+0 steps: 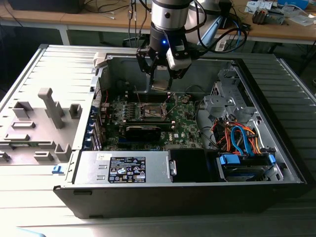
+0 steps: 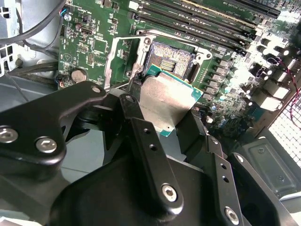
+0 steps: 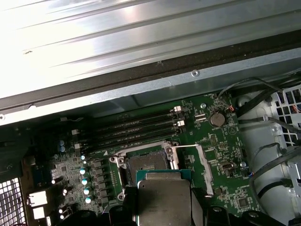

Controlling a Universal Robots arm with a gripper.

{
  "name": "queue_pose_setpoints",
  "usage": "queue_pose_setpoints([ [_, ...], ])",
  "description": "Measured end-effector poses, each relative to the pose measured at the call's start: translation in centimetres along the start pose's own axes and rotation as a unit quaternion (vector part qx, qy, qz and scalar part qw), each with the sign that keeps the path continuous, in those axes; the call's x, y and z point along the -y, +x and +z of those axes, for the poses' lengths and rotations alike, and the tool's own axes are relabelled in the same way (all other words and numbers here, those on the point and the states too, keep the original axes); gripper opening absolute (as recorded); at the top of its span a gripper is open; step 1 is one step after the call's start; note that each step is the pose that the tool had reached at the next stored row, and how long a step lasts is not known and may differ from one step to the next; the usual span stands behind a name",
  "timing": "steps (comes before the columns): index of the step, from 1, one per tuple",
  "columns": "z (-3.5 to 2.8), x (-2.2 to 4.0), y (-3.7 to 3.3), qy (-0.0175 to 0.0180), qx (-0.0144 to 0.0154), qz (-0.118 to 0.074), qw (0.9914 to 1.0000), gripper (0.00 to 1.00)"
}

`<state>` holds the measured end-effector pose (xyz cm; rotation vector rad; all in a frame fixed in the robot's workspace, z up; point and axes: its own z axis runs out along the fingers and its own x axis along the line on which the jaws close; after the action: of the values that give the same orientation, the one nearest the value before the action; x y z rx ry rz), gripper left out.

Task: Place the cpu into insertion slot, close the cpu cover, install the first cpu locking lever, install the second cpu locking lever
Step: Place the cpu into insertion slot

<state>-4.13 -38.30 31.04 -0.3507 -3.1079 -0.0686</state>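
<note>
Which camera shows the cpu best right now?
The second wrist view: the cpu shows most of its silvery top and a green edge, near the open slot. The first wrist view has its top running off the frame's edge; the exterior view has it as a thin sliver in the gripper.

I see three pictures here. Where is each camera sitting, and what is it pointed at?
Exterior view: off the arm, above the open computer case, looking down into it; the arm and hand show.
Second wrist view: near the wrist, looking past the black hand at the chip it grips, socket just beyond.
First wrist view: near the wrist, facing the circuit board; hand parts flank the chip.
Shared: chip, socket and coin battery appear in both wrist views.
</note>
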Motion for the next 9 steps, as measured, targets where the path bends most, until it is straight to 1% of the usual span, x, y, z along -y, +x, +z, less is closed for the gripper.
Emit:
queue_pose_setpoints([
  [9,0.01,0.00,0.00,-0.0001,0.0002,0.005,0.99999,0.55],
])
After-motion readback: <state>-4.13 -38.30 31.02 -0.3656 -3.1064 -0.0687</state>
